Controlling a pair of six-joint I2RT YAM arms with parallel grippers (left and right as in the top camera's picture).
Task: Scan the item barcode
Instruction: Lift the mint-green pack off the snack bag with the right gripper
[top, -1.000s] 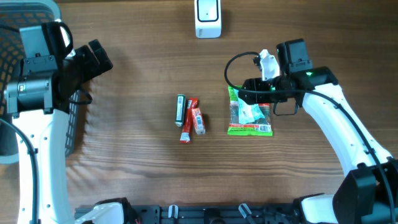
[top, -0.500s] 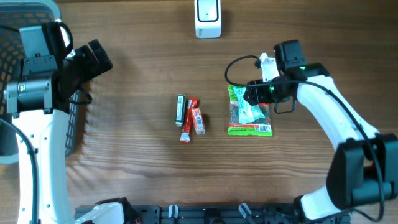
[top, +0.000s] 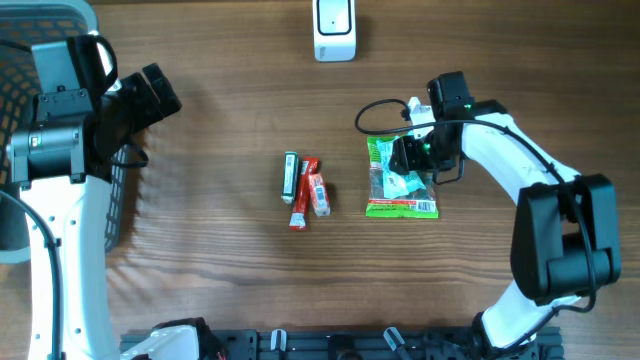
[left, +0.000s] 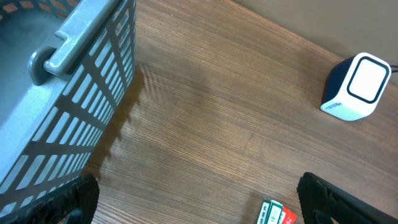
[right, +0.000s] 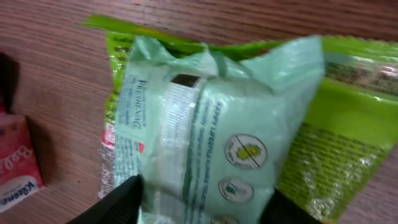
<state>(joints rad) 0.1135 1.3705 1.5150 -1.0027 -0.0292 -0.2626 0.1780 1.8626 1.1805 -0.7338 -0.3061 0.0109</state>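
The task's item, taken to be the pale green packet (right: 205, 130), is seen right of centre in the overhead view, lying on top of a larger bright green bag (right: 336, 137). The right gripper (right: 205, 208) is lowered over it, with a finger at either side of the packet's near end at the bottom edge of the wrist view. The jaws are set at a middling width, and it cannot be told whether the packet is actually clamped. Several risks are judged from this. The soft film could be pinched only at its loose edge, so that the packet slips out when lifted. The bag underneath could be caught as well and dragged or raised with it. No barcode can be made out on the packet's upper face, so the wrong face might be presented to the white scanner (top: 334, 28) at the top centre of the overhead view. If the packet is crumpled by the grip, the code could be creased and left unreadable. The left gripper (left: 205, 196) is held wide and empty near the basket (left: 74, 93) at the left, well apart, so no help is offered there.
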